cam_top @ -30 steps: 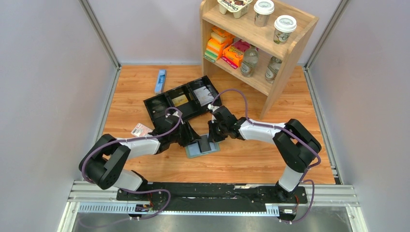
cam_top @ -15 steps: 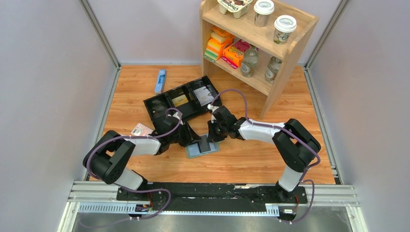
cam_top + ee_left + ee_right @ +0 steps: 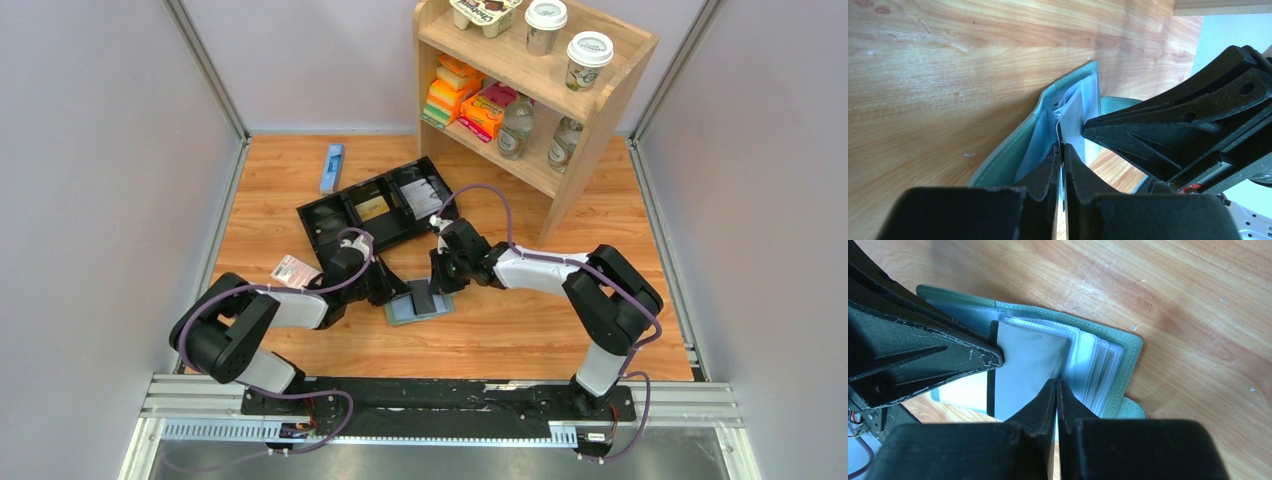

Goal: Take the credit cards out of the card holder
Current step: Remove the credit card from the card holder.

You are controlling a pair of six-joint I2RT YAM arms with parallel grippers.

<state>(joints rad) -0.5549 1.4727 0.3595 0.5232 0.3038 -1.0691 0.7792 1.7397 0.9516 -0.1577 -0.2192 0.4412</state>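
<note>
1. Bare tabletop lies near and right of the work, which I judge leaves free room for drawing a card out.
2. The card holder lies open and flat mid-tabletop, between both arms.
3. The left tool, pressed together, seems to pinch the edge of a grey card, likely to slide it out leftward.
4. The right tool, also pressed together, sets its tip beside the pocket stack, probably pinning the holder.
5. The black tray crowds the far-left side.

On the table, card holder just before the tray, packet to its left, shelf behind
</note>
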